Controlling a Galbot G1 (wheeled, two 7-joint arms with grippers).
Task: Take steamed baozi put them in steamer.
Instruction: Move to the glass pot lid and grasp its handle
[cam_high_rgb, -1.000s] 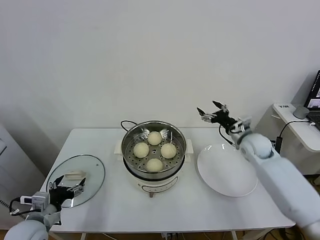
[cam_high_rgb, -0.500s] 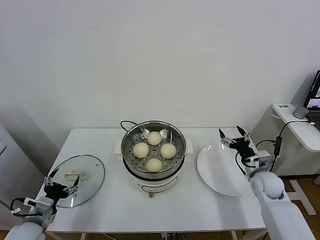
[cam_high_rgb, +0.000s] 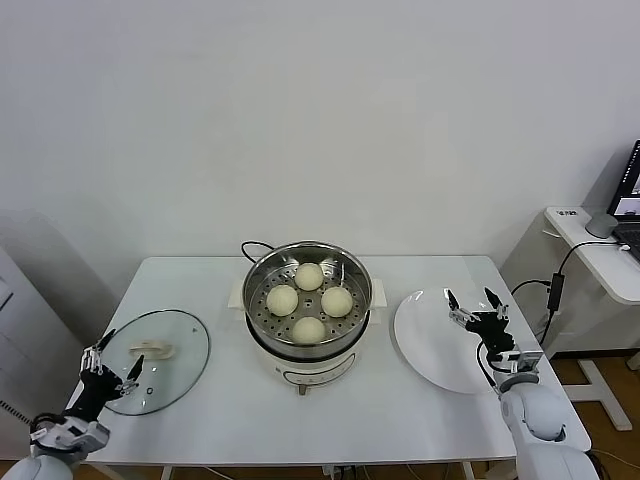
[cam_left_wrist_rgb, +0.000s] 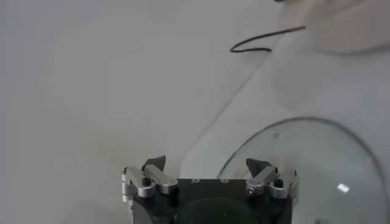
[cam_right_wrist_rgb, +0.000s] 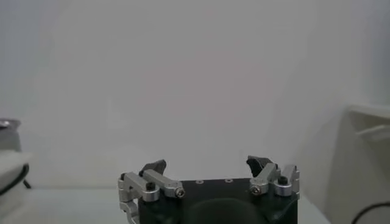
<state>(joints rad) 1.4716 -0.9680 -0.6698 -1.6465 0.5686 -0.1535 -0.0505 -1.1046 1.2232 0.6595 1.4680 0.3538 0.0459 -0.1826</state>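
Four pale cream-white dome-shaped steamed baozi (cam_high_rgb: 309, 301) sit domes up in a diamond on the perforated tray of the round shiny stainless-steel steamer (cam_high_rgb: 308, 308), which stands upright at mid tabletop on its white electric base; buns are round, so no long axis to call. Buns look smooth and intact, close together, whether they touch can't tell. Black cord (cam_high_rgb: 252, 246) loops out from behind the steamer toward the wall. Flat white round plate (cam_high_rgb: 452, 340) lies on the robot's right of the steamer, just beside it, nothing on it. Round glass lid with cream handle (cam_high_rgb: 153, 360) lies flat on the left, well apart from the steamer, handle up. White tabletop (cam_high_rgb: 230, 400) stands against a plain white wall; a second white desk (cam_high_rgb: 600, 250) with a laptop edge and cable is at far right. Right pincer (cam_high_rgb: 477, 311) hovers over the near right edge of the plate, fingers apart, holding nothing. Left pincer (cam_high_rgb: 108, 362) hovers at the near left corner by the lid's rim, fingers apart, holding nothing; left wrist view shows the lid's glass edge just past its fingertips (cam_left_wrist_rgb: 259, 165).
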